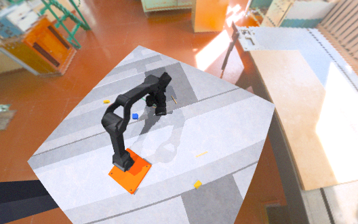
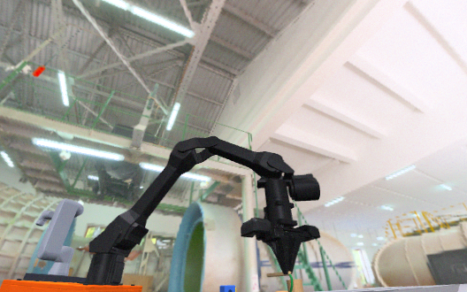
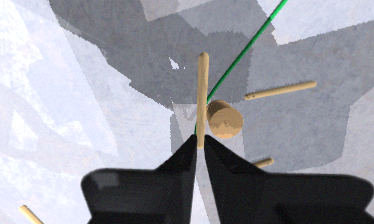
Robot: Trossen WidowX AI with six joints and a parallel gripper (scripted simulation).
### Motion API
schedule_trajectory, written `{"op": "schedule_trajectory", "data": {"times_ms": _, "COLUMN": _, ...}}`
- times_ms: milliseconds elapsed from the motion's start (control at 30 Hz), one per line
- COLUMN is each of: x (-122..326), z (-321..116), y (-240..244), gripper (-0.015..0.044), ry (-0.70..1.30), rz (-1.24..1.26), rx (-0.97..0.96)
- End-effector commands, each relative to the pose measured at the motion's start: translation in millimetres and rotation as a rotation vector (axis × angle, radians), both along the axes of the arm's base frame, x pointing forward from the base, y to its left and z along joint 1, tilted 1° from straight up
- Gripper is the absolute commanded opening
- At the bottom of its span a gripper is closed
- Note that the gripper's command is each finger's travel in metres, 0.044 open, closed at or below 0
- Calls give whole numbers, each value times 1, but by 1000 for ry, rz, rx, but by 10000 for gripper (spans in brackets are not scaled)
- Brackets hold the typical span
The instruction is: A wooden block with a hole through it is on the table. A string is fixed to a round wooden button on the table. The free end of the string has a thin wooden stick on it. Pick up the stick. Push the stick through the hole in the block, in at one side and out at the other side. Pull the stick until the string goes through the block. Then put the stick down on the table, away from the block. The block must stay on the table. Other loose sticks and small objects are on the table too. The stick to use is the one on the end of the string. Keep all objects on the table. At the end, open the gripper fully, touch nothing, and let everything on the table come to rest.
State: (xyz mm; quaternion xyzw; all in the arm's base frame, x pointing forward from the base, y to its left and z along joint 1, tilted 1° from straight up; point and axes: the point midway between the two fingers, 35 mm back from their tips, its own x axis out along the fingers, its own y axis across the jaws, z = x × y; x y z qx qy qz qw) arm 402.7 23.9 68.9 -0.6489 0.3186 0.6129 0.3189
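Observation:
My gripper (image 2: 289,272) (image 3: 200,138) is shut on a thin wooden stick (image 2: 276,274) (image 3: 202,85), held about level by one end. The green string (image 2: 291,284) (image 3: 244,54) hangs from the fingertips in the exterior view; in the wrist view it runs behind the stick to the upper right. A round, upright wooden block (image 2: 298,286) (image 3: 226,123) stands just right of the stick in the wrist view. Its side hole is not visible, and I cannot tell whether the string passes through it. In the exterior view the stick looks slightly higher than the block's top. The button is not in view in the wrist view.
Loose sticks (image 3: 280,90) (image 3: 264,163) (image 3: 30,214) (image 1: 173,100) lie around the block. A blue cube (image 1: 135,116) (image 2: 227,288) lies between the arm base and gripper. Yellow pieces (image 1: 106,101) (image 1: 198,184) lie farther out. Another yellowish stick-like piece (image 1: 201,154) lies at the right.

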Motion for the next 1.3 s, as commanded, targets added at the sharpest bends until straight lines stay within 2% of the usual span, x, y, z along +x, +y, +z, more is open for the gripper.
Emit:
{"op": "schedule_trajectory", "data": {"times_ms": 0, "x": -4, "z": -2, "y": -2, "gripper": 0, "ry": -3, "rz": 6, "rx": -6}}
{"op": "schedule_trajectory", "data": {"times_ms": 1267, "x": -39, "z": -34, "y": -7, "gripper": 0, "ry": 3, "rz": 6, "rx": -3}}
